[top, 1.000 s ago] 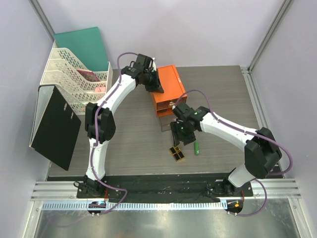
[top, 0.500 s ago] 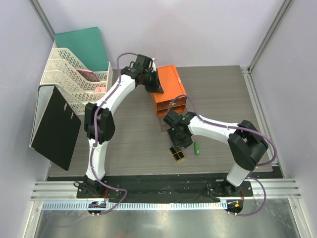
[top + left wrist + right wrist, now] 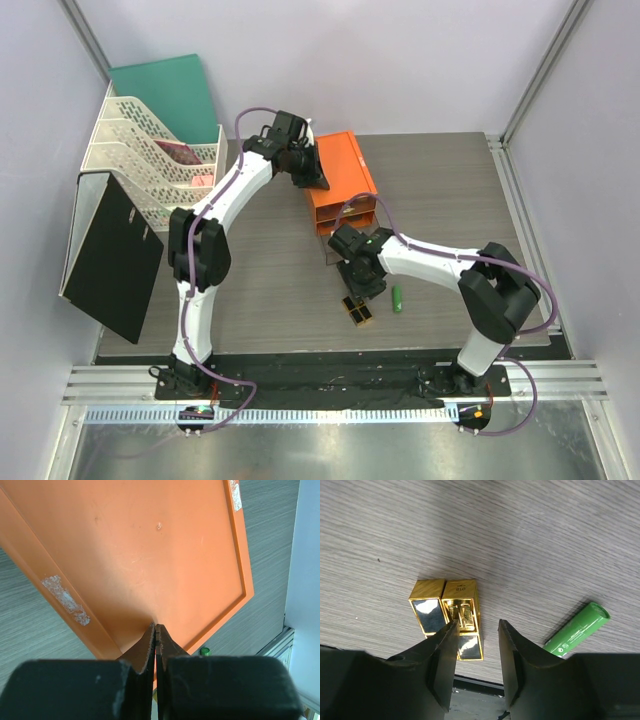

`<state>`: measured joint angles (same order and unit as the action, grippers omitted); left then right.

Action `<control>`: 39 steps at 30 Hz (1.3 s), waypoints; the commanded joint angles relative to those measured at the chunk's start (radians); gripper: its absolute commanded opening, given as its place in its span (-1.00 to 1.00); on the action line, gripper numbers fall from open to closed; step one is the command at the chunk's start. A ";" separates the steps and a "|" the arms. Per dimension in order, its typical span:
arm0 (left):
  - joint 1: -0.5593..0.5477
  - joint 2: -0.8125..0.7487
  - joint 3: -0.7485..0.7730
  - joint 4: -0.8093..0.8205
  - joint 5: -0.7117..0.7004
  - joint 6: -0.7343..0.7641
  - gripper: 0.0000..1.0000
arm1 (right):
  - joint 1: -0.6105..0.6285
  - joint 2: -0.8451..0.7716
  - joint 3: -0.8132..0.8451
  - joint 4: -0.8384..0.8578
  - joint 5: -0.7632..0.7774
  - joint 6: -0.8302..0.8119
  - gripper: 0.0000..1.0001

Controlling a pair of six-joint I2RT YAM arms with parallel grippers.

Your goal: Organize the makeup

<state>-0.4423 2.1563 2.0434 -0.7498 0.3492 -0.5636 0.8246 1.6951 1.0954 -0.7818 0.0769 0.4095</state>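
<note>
Two black-and-gold lipstick cases [image 3: 462, 615] [image 3: 429, 609] lie side by side on the table, also seen from above [image 3: 357, 310]. A green tube [image 3: 577, 629] lies to their right, in the top view [image 3: 397, 299] too. My right gripper [image 3: 477, 627] is open and empty, just above the lipstick cases, its left finger over the right-hand case. My left gripper [image 3: 156, 630] is shut, its tips pressed on the top of the orange drawer box [image 3: 150, 555] at the back [image 3: 338, 175]. No peach bottles show.
A white file rack [image 3: 150, 160], a green folder [image 3: 170, 85] and a black binder [image 3: 115, 255] stand at the left. The table's front edge lies just below the lipstick cases.
My right gripper has moved down toward the lipstick cases. The left arm has not moved.
</note>
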 commanded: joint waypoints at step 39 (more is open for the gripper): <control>0.007 0.047 -0.066 -0.201 -0.075 0.074 -1.00 | -0.031 0.024 0.369 0.056 0.310 -0.144 -0.98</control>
<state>-0.4423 2.1418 2.0212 -0.7399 0.3561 -0.5457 0.8379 1.6302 1.3628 -0.7689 0.3023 0.3351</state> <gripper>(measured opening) 0.001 0.308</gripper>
